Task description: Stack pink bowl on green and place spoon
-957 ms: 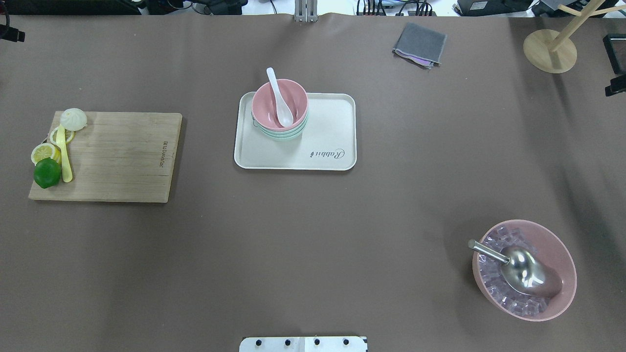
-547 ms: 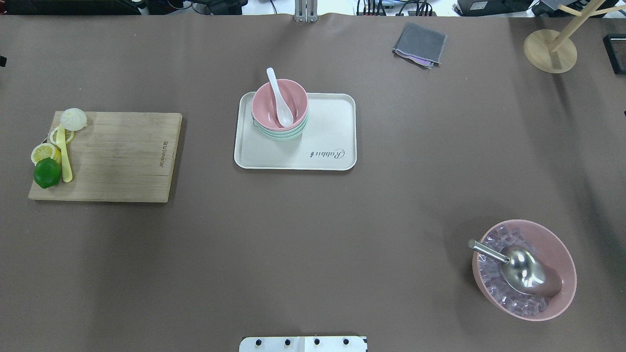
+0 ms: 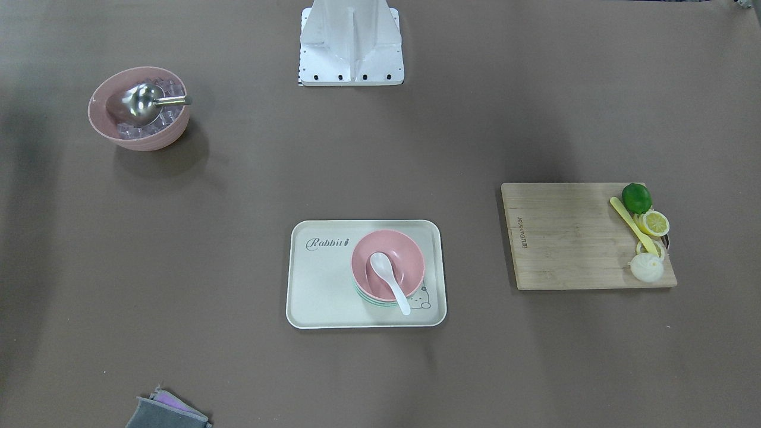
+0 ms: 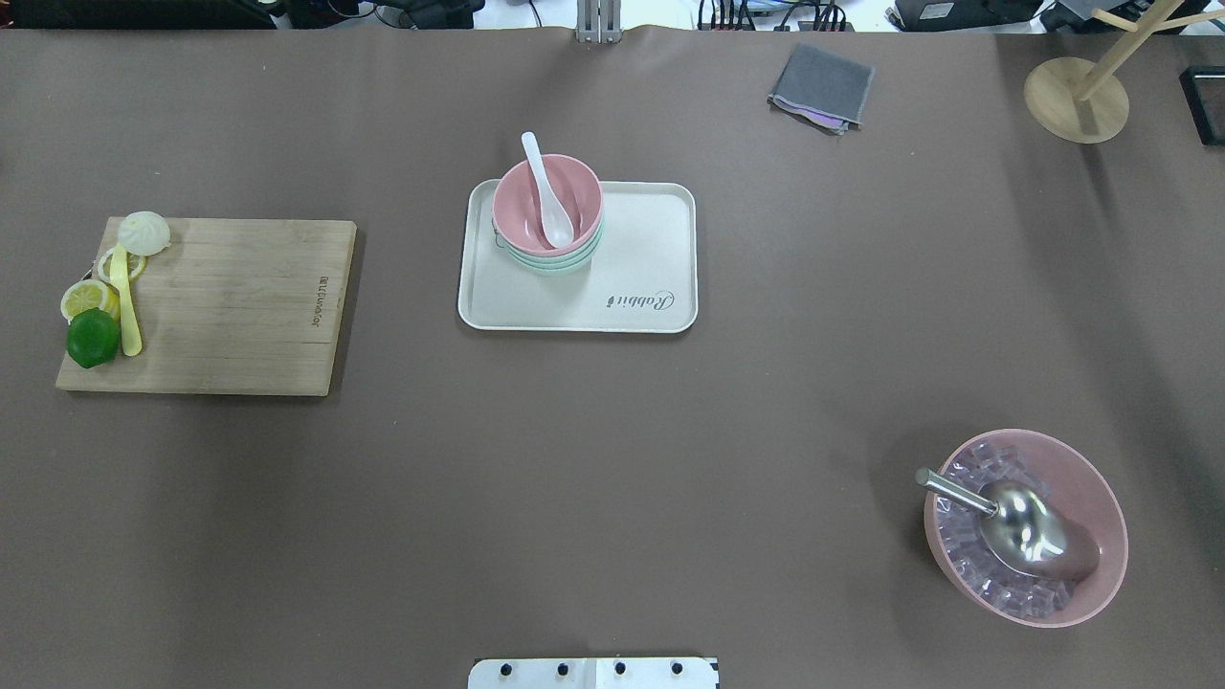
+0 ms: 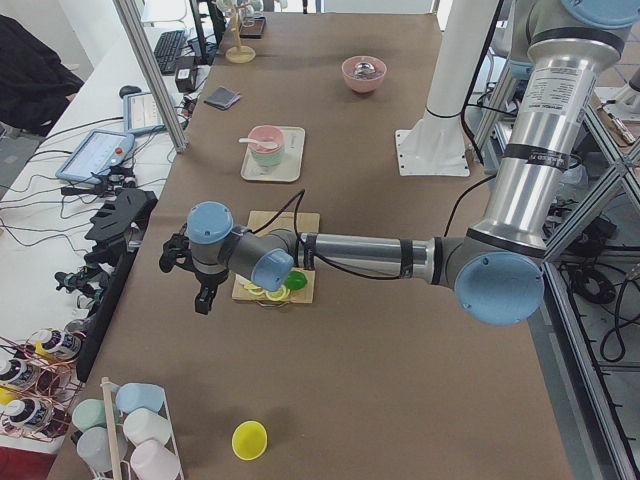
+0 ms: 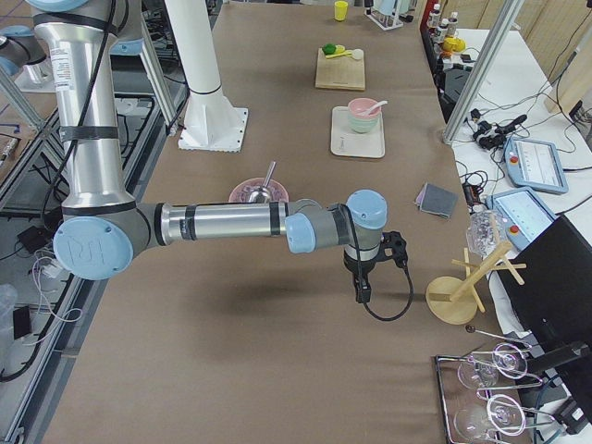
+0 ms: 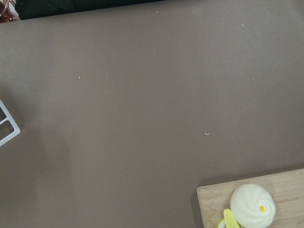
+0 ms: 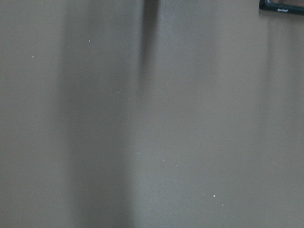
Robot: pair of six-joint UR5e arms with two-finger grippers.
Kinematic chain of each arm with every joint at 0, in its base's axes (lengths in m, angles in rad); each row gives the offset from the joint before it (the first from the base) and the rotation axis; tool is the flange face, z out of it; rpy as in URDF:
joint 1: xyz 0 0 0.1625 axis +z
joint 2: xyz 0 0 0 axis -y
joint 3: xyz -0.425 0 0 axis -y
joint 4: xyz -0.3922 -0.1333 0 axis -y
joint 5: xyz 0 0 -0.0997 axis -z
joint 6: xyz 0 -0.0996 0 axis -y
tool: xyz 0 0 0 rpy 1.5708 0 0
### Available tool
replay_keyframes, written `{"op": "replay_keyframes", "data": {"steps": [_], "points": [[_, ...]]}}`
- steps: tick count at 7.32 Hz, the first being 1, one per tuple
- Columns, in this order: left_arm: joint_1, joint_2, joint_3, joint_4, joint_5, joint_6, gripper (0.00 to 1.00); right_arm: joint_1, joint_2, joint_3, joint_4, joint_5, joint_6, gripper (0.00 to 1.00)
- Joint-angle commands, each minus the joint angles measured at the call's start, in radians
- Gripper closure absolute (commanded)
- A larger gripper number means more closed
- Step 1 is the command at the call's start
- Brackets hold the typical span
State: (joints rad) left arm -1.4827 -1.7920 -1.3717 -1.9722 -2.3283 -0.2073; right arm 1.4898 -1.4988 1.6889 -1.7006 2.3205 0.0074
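Note:
A pink bowl point(image 4: 547, 203) sits stacked on a green bowl point(image 4: 552, 265) at the far left part of the cream tray point(image 4: 632, 277). A white spoon point(image 4: 545, 191) lies in the pink bowl, its handle over the far rim. The stack also shows in the front-facing view point(image 3: 387, 261). My left gripper point(image 5: 203, 297) hangs over the table beside the cutting board, far from the tray. My right gripper point(image 6: 361, 289) hangs over the table's right end. Both show only in side views, so I cannot tell whether they are open or shut.
A wooden cutting board point(image 4: 220, 306) with a lime, lemon slices, a bun and a yellow knife lies at the left. A large pink bowl point(image 4: 1029, 526) of ice with a metal scoop stands front right. A grey cloth point(image 4: 821, 86) and a wooden stand point(image 4: 1077, 96) are at the back.
Dark gripper parts at the left and right edges of the overhead view have moved outward and left that view. The bowls, spoon and tray have not moved.

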Motion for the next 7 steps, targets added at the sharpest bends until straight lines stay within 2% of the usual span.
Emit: {"op": "replay_keyframes", "data": {"steps": [1,2,3,4,7], "points": [[-0.069,0.022,-0.038,0.199,0.013,0.209,0.02,0.009,0.009,0.041,-0.173,0.01,-0.11,0.0],[-0.077,0.032,-0.049,0.231,0.013,0.226,0.02,0.009,-0.001,0.037,-0.18,0.031,-0.11,0.0],[-0.077,0.086,-0.055,0.21,0.033,0.232,0.02,0.007,-0.001,0.023,-0.182,0.065,-0.112,0.0],[-0.077,0.098,-0.082,0.205,0.035,0.23,0.02,0.007,-0.001,0.009,-0.177,0.065,-0.112,0.0],[-0.073,0.097,-0.073,0.21,0.032,0.221,0.02,0.009,0.003,-0.069,-0.13,0.056,-0.113,0.0]]}}
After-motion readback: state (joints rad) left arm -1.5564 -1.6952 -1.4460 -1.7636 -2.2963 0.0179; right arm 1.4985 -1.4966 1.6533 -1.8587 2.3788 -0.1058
